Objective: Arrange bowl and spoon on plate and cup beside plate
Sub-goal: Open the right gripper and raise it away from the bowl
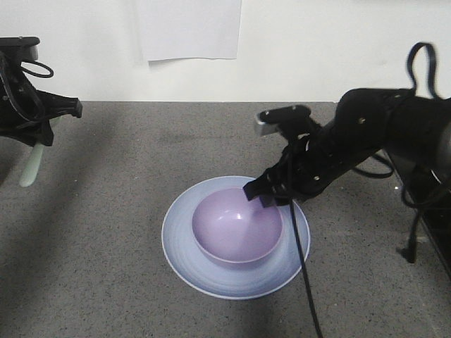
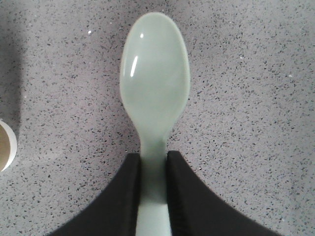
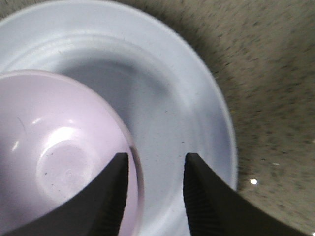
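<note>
The lavender bowl (image 1: 236,222) sits upright in the pale blue plate (image 1: 182,246) at the table's middle. My right gripper (image 1: 265,196) is open at the bowl's far right rim. In the right wrist view one finger hangs over the inside of the bowl (image 3: 59,152) and the other over the plate (image 3: 167,98), so the right gripper (image 3: 156,160) straddles the rim. At the far left my left gripper (image 1: 42,137) is shut on the handle of the mint-green spoon (image 1: 29,169), which hangs above the table. The left wrist view shows the spoon (image 2: 155,83) bowl-end forward from the left gripper (image 2: 154,162). The cup (image 2: 6,145) peeks in at that view's left edge.
The speckled grey table (image 1: 106,282) ends at a white wall with a paper sheet (image 1: 189,28) on it. A black cable (image 1: 307,282) hangs from the right arm across the plate's right rim. Dark equipment (image 1: 430,211) stands at the right edge.
</note>
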### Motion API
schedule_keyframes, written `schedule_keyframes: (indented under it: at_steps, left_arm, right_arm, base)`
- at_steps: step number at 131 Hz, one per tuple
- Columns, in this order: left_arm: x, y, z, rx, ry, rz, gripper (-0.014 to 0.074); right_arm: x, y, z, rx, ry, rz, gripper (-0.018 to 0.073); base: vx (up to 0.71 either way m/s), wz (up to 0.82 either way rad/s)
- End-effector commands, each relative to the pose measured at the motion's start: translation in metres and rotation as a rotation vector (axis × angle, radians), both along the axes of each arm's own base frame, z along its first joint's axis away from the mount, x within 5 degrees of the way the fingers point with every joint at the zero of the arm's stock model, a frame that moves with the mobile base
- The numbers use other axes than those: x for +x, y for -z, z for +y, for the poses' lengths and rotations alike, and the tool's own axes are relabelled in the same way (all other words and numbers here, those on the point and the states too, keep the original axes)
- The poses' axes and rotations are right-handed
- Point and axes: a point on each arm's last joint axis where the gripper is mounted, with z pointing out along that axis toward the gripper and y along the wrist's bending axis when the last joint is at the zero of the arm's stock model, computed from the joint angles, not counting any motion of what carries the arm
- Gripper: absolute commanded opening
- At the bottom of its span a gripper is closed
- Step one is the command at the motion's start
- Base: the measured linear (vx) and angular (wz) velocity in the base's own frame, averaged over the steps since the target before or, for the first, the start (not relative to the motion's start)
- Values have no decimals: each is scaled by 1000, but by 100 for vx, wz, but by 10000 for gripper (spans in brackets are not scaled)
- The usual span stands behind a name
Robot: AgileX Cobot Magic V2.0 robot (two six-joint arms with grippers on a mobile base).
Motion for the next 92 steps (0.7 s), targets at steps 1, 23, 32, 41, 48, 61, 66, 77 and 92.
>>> schedule_keyframes:
  at_steps: [1, 23, 32, 41, 48, 61, 66, 77, 92]
  left_arm:
    - [-8, -27, -2, -11, 7, -100, -6]
    - [-8, -27, -2, -11, 7, -100, -6]
    - [-8, -27, -2, -11, 7, -100, -6]
    - [-8, -27, -2, -11, 7, -100, -6]
    - [-8, -27, -2, -11, 7, -100, -6]
    - [-8, -27, -2, -11, 7, -100, -6]
    - [-8, -27, -2, -11, 7, -100, -6]
    - [-8, -27, -2, -11, 7, -100, -6]
    - [-8, -27, -2, -11, 7, -100, -6]
  right_arm:
    - [-5, -51, -16, 28, 45, -175, 256]
    - [-12, -91, -51, 20, 159, -270, 239]
    - [-15, -106, -71, 15, 226, -311, 239]
    - [-18, -113, -87, 8, 278, -336, 240]
    - [-21, -118, -99, 7, 315, -348, 240]
    - [-26, -123, -113, -3, 355, -347, 240]
    - [-27, -123, -119, -15, 377, -333, 238]
    - [-30, -122, -126, -42, 396, -309, 215]
    - [-34, -118, -130, -110, 399, -258, 92]
  base:
    - [0, 0]
    - [0, 0]
    - [0, 0]
    - [0, 0]
    - [0, 0]
    - [0, 0]
    - [0, 0]
    - [0, 0]
    - [0, 0]
